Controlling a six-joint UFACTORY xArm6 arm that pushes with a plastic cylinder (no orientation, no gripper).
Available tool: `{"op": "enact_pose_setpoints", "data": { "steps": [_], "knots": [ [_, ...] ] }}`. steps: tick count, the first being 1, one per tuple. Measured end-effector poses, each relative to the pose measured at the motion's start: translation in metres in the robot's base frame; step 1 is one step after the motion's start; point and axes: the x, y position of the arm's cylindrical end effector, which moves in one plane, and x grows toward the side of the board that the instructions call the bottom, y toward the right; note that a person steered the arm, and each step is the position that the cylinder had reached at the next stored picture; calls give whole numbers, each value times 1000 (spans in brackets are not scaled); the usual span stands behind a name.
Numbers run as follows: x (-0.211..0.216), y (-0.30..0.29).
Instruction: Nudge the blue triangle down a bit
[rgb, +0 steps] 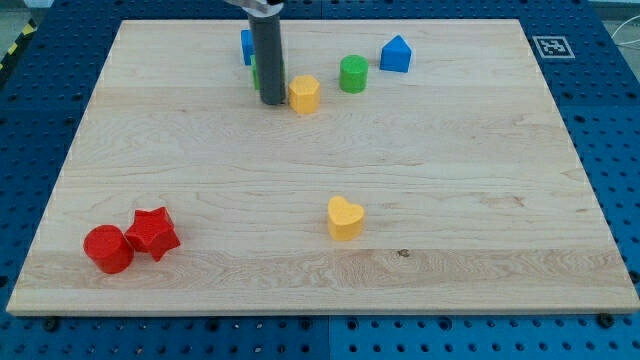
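Observation:
The blue triangle (396, 54), a block with a pointed top, sits near the view's top, right of centre. My tip (272, 102) rests on the board well to its left, just left of the yellow hexagon (304, 94) and close to touching it. The green cylinder (352, 74) stands between the hexagon and the blue triangle. A second blue block (246, 45) and a green block (256, 72) are partly hidden behind the rod, so their shapes cannot be made out.
A yellow heart (345, 217) lies below the board's centre. A red cylinder (108, 249) and a red star (153, 232) sit together at the view's bottom left. The wooden board (480, 200) ends close above the blue triangle.

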Motion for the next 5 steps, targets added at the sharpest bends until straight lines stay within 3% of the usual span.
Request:
{"op": "enact_pose_setpoints", "data": {
  "steps": [2, 3, 5],
  "knots": [
    [-29, -82],
    [-60, -94],
    [-74, -92]
  ]
}}
